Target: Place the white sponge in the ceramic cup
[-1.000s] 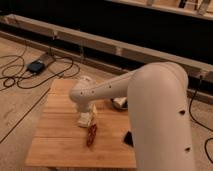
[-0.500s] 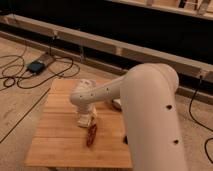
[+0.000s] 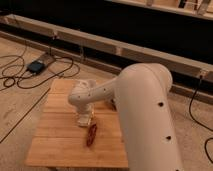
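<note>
One end effector [image 3: 83,113] is being held over the white sponge [image 3: 83,121] on the surface [image 3: 55,145], probably for gripping. It is being closed.

1. A wooden table [image 3: 55,145] stood on a pale floor [image 3: 20,107].
2. A reddish-brown object [image 3: 91,135] lay near its middle.
3. The gripper [image 3: 84,118] hung low over the tabletop, just beside that object.

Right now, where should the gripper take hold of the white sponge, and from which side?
Probably across its narrow middle, coming straight down from above: the white sponge looks like a small block lying on the wooden table, with a reddish-brown item close beside it on one side. The gripper hangs just over it.
</note>
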Motion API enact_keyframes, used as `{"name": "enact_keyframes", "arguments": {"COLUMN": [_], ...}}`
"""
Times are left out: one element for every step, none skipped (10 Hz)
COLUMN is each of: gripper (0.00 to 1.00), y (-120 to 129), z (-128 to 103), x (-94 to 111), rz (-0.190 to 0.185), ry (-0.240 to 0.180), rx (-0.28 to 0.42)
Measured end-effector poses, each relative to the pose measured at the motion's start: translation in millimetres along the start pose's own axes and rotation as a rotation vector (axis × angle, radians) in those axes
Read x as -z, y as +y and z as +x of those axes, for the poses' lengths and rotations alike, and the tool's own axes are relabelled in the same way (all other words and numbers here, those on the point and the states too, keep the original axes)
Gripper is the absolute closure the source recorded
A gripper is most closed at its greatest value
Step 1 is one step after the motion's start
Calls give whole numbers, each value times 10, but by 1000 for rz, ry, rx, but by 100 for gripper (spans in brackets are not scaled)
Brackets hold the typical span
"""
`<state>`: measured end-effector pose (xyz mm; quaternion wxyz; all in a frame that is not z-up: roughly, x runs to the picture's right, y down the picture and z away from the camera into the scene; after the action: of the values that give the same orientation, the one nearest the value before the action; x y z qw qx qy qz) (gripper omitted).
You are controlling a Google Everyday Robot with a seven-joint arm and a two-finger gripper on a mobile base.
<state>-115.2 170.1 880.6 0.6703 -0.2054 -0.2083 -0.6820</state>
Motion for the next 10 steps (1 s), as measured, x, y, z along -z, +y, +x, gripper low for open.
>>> {"name": "enact_keyframes", "arguments": {"gripper": [95,100,100,100,100,100,100,100,100,100], "y": [27,16,33,45,58,53,48,34,37,33], "z": [60,101,150,216,307,358,403,445,523,603], "x": [71,191,301,490,717,882,1059,1227,1407,1515], "rz": [2,19,30,54,81,102,120,137,151,161], "ry": [7,12,21,32,49,56,60,63,75,90], "rx": [-15,-26,-32,-44,-49,-49,-43,-34,-25,-21]}}
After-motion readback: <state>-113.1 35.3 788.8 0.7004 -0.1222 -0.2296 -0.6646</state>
